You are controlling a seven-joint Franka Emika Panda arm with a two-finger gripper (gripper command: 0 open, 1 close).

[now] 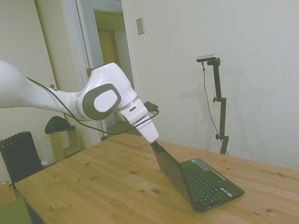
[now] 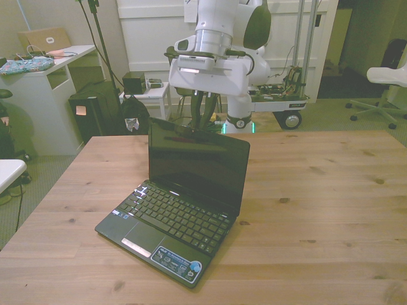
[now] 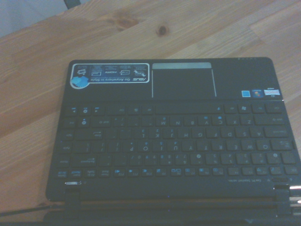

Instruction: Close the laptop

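A small black laptop (image 2: 180, 203) stands open on a wooden table (image 2: 318, 210), its dark screen raised a little past upright and its keyboard (image 3: 174, 146) facing the front camera. The white robot arm (image 1: 100, 99) reaches in from the side view's left, with its gripper (image 2: 202, 113) just behind and above the lid's top edge, toward the front view's left half of that edge. Two dark fingers (image 2: 196, 109) hang close together, nearly shut, holding nothing. Whether they touch the lid cannot be told. Palm-rest stickers (image 3: 110, 75) flank the touchpad (image 3: 182, 81).
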